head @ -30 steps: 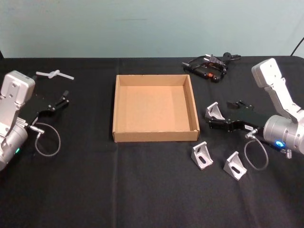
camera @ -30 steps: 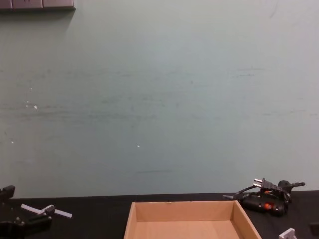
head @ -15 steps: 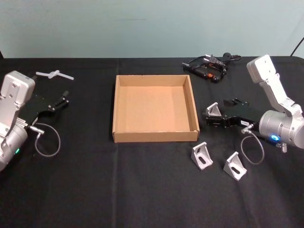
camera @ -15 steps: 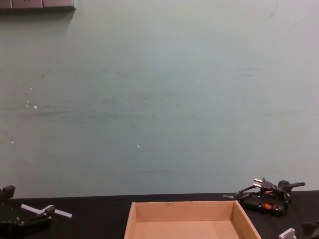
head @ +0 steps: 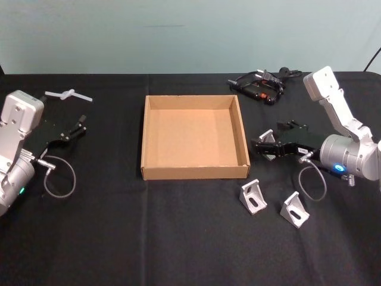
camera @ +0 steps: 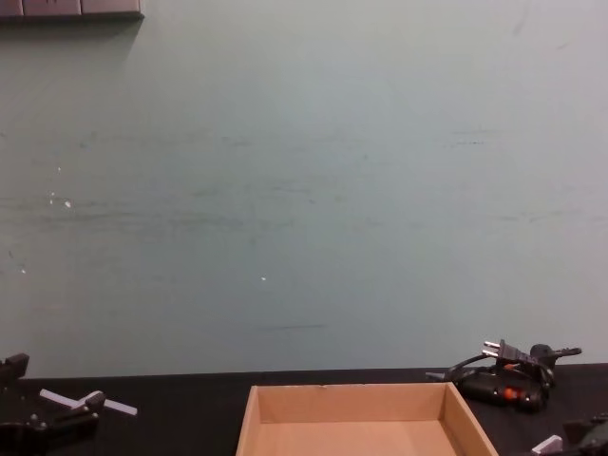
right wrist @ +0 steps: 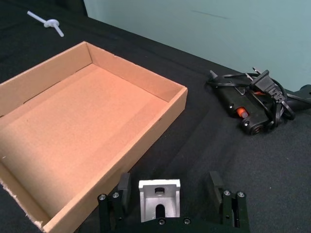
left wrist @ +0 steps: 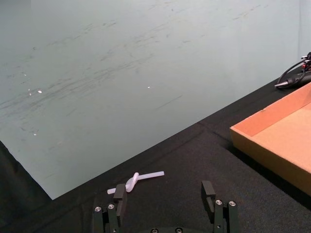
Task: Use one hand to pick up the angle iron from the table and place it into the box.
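Head view: bracket point(head: 267, 136) beside box point(head: 245, 134) partly hidden behind right gripper point(head: 258, 149). Right wrist view: bracket point(right wrist: 159, 194) base hidden behind gripper body; box point(right wrist: 146, 82) near corner cut off. Chest view: box point(camera: 351, 403) front cut by bottom edge; bracket point(camera: 546, 445) just sliver at corner. Left wrist view: box point(left wrist: 272, 145) clipped at edge.

The right gripper point(head: 260, 148) sits right of centre in the head view, pointing toward the frame's left, its two black fingers point(right wrist: 125, 187) spread wide apart. Behind it, the silver right wrist point(head: 346, 159) glows blue near the right edge. The left gripper point(head: 79, 125) rests at the left side, angled toward the upper right with its tips parted too, ahead of the grey left wrist point(head: 15, 179).
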You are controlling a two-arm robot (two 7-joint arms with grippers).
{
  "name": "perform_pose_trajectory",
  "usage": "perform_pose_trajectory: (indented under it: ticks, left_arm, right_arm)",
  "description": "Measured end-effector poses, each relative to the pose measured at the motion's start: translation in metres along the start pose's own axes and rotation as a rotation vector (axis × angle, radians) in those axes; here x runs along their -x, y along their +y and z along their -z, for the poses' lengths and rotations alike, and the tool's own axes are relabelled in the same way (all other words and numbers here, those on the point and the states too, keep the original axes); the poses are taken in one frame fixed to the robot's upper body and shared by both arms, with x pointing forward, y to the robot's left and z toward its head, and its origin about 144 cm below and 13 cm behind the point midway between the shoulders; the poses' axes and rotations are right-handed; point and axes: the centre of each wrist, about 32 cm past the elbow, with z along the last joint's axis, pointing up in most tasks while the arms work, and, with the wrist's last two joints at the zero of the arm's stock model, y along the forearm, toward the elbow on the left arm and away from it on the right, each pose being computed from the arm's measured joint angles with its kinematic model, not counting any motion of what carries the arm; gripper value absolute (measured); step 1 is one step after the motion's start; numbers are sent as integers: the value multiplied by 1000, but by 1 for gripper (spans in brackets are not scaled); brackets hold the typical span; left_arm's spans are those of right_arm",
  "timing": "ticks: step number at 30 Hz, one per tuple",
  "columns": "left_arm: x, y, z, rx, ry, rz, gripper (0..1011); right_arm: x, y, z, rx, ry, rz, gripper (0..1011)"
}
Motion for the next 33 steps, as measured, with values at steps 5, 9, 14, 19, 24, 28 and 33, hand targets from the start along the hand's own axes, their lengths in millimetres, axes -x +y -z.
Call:
perform_pose_trajectory:
  ticks: [5, 9, 14, 19, 24, 28, 33]
  left_arm:
    - [0, 0, 0, 0, 0, 0, 1005]
    - [0, 0, 0, 0, 0, 0, 1005]
    - [0, 0, 0, 0, 0, 0, 1005]
    - [0, 0, 0, 0, 0, 0, 1005]
    - [0, 0, 0, 0, 0, 0, 1005]
    - [0, 0, 0, 0, 0, 0, 1005]
    - [0, 0, 0, 0, 0, 0, 1005]
  right_arm:
    - [-1, 2, 0, -6, 4, 0, 1003]
    - [-1, 2, 0, -6, 3, 0, 1003]
    - [-1, 1, 0, -5, 2, 0, 1003]
    - [-1, 1, 0, -5, 2, 0, 1003]
    - [-1, 1, 0, -5, 2, 0, 947]
    - [-1, 1, 0, -4, 2, 0, 863]
    - [-1, 1, 0, -4, 1, 0, 711]
